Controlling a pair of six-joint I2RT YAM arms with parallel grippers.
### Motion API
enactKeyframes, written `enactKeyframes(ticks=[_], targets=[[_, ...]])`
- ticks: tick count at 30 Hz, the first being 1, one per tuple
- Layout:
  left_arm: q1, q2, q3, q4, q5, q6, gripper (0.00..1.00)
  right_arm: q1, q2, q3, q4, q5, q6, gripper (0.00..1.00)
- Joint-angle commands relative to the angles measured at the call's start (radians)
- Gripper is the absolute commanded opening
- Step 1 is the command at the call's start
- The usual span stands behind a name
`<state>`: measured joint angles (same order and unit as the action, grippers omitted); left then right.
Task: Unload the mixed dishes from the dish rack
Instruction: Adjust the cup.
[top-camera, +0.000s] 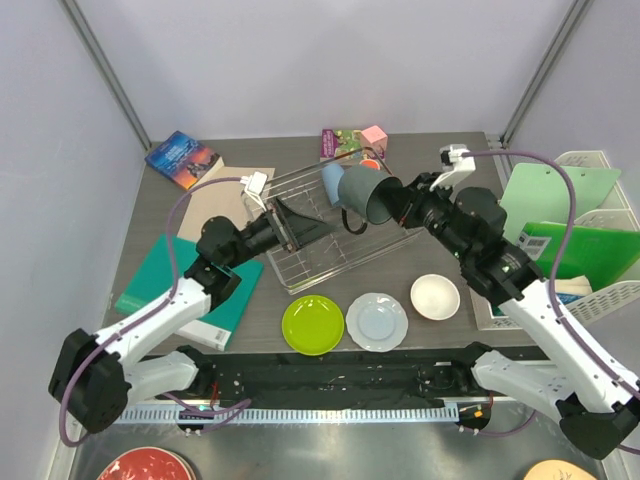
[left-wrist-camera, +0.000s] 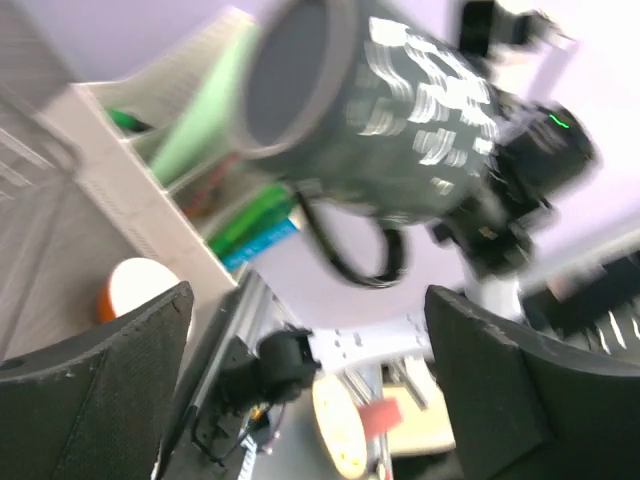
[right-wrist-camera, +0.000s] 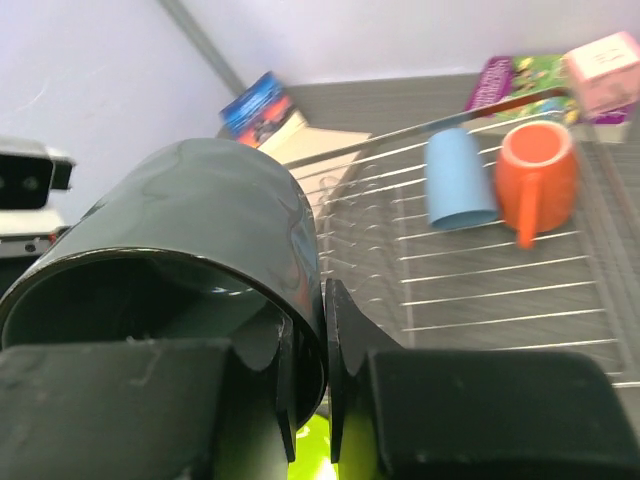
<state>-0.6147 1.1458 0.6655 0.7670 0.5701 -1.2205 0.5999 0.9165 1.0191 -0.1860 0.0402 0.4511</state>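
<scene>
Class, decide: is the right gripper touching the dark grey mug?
Touching. The right wrist view shows the right gripper pinching the dark grey mug by its wall, one finger inside, one outside.

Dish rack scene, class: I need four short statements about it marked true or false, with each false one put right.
1. The right arm's fingers clamp the rim of the dark grey mug. True.
2. The left arm's fingers hold the orange mug. False: they are spread open and empty, and that mug lies in the dish rack.
3. The light blue cup lies in the rack beside the orange mug. True.
4. The lime-green plate stands in the rack. False: it lies flat on the table in front of the rack.
</scene>
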Motion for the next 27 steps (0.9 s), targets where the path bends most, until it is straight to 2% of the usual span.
enactKeyframes(ticks=[1, 5, 6, 7, 9, 10, 13, 14, 17, 19, 21, 23, 27], targets=[[0.036, -0.084, 0.042, -0.467, -0.3, 0.213, 1.0, -0.003, 0.031, 0.215, -0.176, 0.167, -0.086, 0.01], [0.041, -0.147, 0.052, -0.619, -0.494, 0.304, 1.0, -0.003, 0.203, 0.424, -0.461, 0.202, -0.14, 0.01], [0.029, -0.165, 0.109, -0.696, -0.556, 0.355, 1.0, -0.002, 0.232, 0.462, -0.565, 0.201, -0.147, 0.01], [0.001, -0.185, 0.137, -0.822, -0.702, 0.43, 1.0, 0.0, 0.26, 0.496, -0.59, 0.201, -0.152, 0.01], [-0.008, -0.19, 0.219, -0.934, -0.82, 0.476, 1.0, 0.0, 0.259, 0.487, -0.601, 0.23, -0.15, 0.01], [-0.01, -0.179, 0.242, -1.054, -0.945, 0.481, 1.0, 0.003, 0.257, 0.471, -0.599, 0.246, -0.149, 0.01], [-0.008, -0.141, 0.35, -1.213, -1.09, 0.44, 1.0, 0.005, 0.263, 0.446, -0.596, 0.271, -0.143, 0.01], [-0.007, -0.108, 0.374, -1.317, -1.13, 0.385, 1.0, 0.006, 0.269, 0.441, -0.593, 0.273, -0.141, 0.01], [0.0, -0.067, 0.421, -1.387, -1.029, 0.394, 1.0, 0.018, 0.288, 0.432, -0.583, 0.273, -0.129, 0.01], [0.001, -0.078, 0.373, -1.306, -0.948, 0.43, 1.0, 0.043, 0.289, 0.415, -0.566, 0.296, -0.106, 0.01], [0.0, -0.096, 0.352, -1.256, -0.931, 0.411, 1.0, 0.064, 0.274, 0.391, -0.517, 0.338, -0.075, 0.01], [0.0, -0.097, 0.351, -1.244, -0.909, 0.426, 0.94, 0.093, 0.271, 0.355, -0.477, 0.375, -0.054, 0.01], [-0.002, -0.04, 0.433, -1.305, -0.868, 0.422, 1.0, 0.126, 0.395, 0.423, -0.569, 0.443, -0.045, 0.01]])
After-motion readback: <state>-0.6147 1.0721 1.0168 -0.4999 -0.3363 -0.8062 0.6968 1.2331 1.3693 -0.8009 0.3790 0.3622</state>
